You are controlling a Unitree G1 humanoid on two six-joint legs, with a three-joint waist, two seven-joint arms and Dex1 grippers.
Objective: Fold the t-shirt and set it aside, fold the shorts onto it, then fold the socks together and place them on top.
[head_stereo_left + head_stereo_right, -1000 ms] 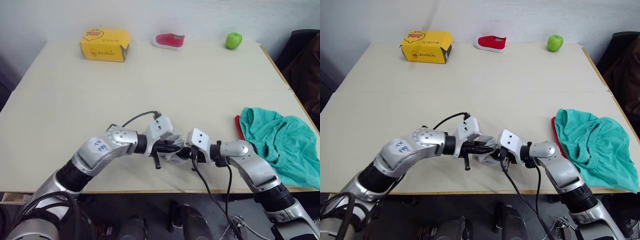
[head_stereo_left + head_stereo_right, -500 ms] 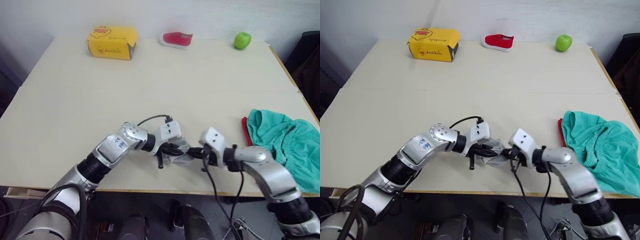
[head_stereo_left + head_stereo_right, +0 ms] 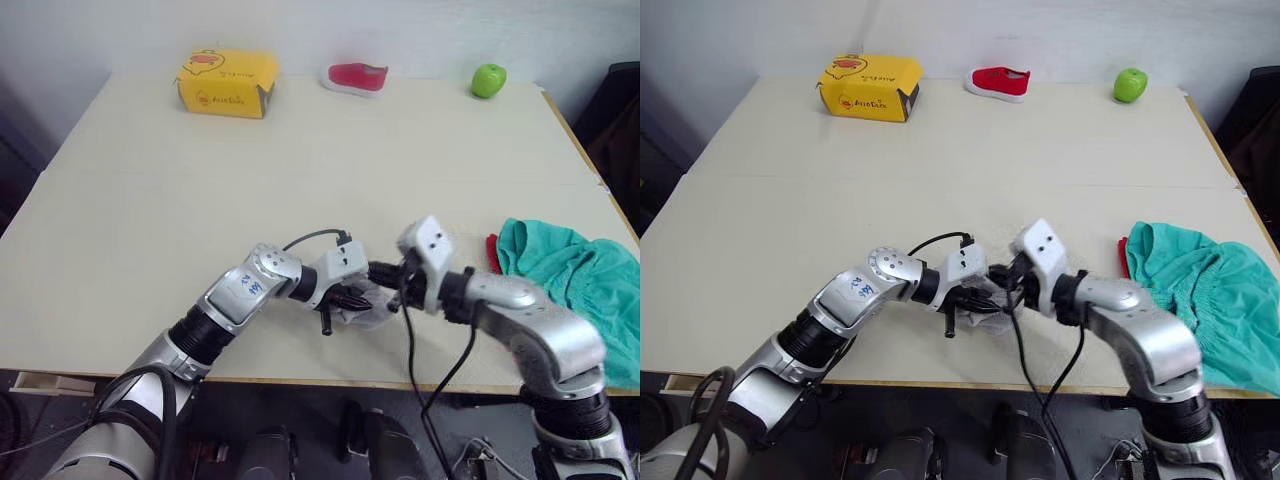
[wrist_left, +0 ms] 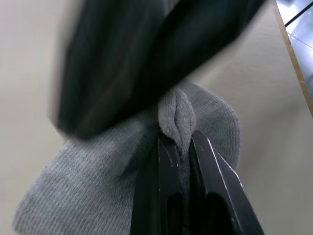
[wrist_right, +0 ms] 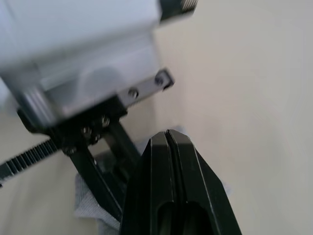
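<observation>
The grey socks [image 3: 368,312] lie bunched near the table's front edge. My left gripper [image 3: 358,298] is shut on them; the left wrist view shows its fingers [image 4: 164,161] pinching a raised fold of the grey knit [image 4: 177,115]. Just above and behind the socks my right gripper [image 3: 377,272] hovers, shut with nothing in it, its fingertips [image 5: 168,137] pressed together over the sock [image 5: 87,208]. The teal shorts [image 3: 572,288] lie in a heap at the right edge. A red strip of the t-shirt [image 3: 492,250] peeks out from under them; the rest is hidden.
Along the far edge of the table [image 3: 200,200] stand a yellow box [image 3: 228,82], a small red shoe [image 3: 355,76] and a green apple [image 3: 489,79]. A dark chair [image 3: 622,110] stands past the right edge.
My right gripper has stayed shut and risen up from the socks, off the table. The left gripper still holds them in about the same place.
</observation>
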